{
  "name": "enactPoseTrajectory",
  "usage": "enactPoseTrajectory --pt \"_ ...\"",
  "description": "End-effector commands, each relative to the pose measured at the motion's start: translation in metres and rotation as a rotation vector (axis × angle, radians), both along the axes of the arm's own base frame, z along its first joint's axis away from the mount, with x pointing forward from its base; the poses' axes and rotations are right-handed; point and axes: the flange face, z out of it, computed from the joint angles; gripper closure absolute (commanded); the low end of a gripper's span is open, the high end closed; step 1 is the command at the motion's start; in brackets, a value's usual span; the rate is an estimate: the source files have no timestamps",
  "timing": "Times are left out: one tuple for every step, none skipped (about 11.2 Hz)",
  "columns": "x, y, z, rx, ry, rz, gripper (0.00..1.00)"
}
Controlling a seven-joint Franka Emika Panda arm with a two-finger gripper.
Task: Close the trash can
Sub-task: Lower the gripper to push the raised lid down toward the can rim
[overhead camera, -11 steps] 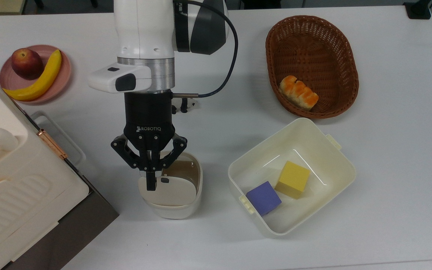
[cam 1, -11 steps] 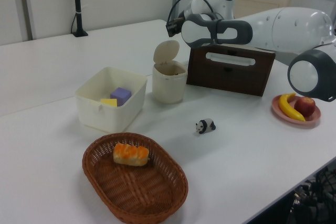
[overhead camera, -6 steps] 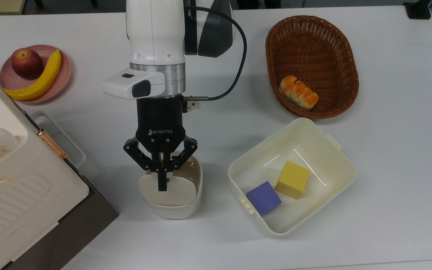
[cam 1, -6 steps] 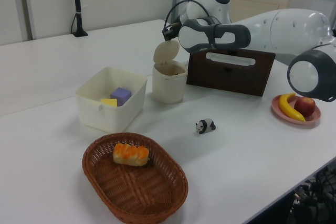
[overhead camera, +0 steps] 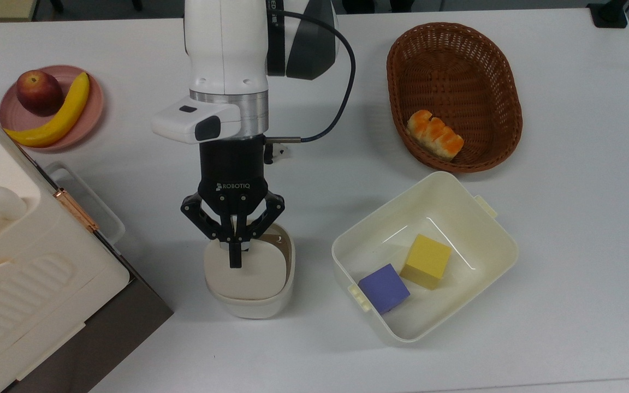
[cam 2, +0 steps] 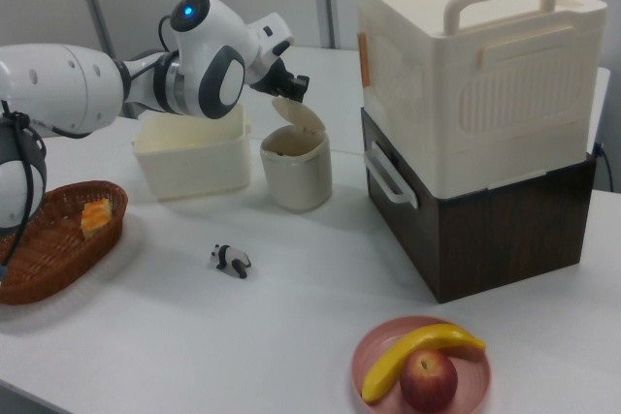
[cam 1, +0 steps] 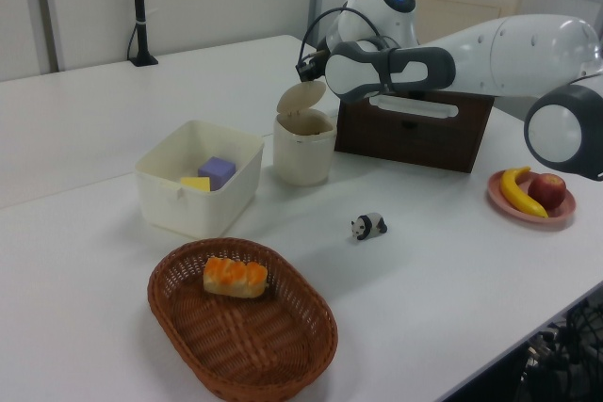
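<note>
The trash can (overhead camera: 251,303) is a small cream-white bin near the table's front in the top view. Its glossy lid (overhead camera: 246,275) is half lowered, leaving a brown gap along the top view's right of the opening. My gripper (overhead camera: 234,257) is shut with nothing held, and its black fingertips rest on the lid's upper side. In the left view the lid (cam 1: 300,99) leans over the can (cam 1: 303,152), with the gripper (cam 1: 307,71) just above it. The right view has the gripper (cam 2: 288,90) pressing the tilted lid (cam 2: 302,115) over the can (cam 2: 296,176).
A cream tub (overhead camera: 511,240) with a yellow cube (overhead camera: 426,261) and a purple cube (overhead camera: 384,287) stands on the top view's right of the can. A wicker basket (overhead camera: 393,82) holds bread. The ribbed white box (overhead camera: 14,273) fills the top view's left. A toy panda (cam 1: 369,226) lies nearby.
The gripper shifted toward the top view's right and pushed the lid from nearly upright down to a slant, so it now covers more of the opening.
</note>
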Motion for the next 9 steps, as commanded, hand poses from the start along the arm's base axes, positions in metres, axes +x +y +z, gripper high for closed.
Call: enactPoseTrajectory --pt "-0.032 0.003 0.008 -0.02 0.021 0.027 1.0" --pt "-0.033 0.003 0.008 -0.02 0.023 0.027 1.0" --pt "-0.036 0.003 0.007 -0.02 0.029 0.027 1.0" --pt "-0.036 0.003 0.004 -0.026 0.035 0.028 1.0" --pt "-0.037 0.004 -0.003 -0.035 0.046 0.034 1.0" --pt "-0.038 0.004 -0.008 -0.038 0.057 0.036 1.0" --pt "-0.039 0.005 -0.011 -0.042 0.061 0.04 1.0" --pt "-0.041 0.006 -0.018 -0.047 0.076 0.043 1.0" --pt "-0.044 0.006 -0.024 -0.05 0.089 0.045 1.0"
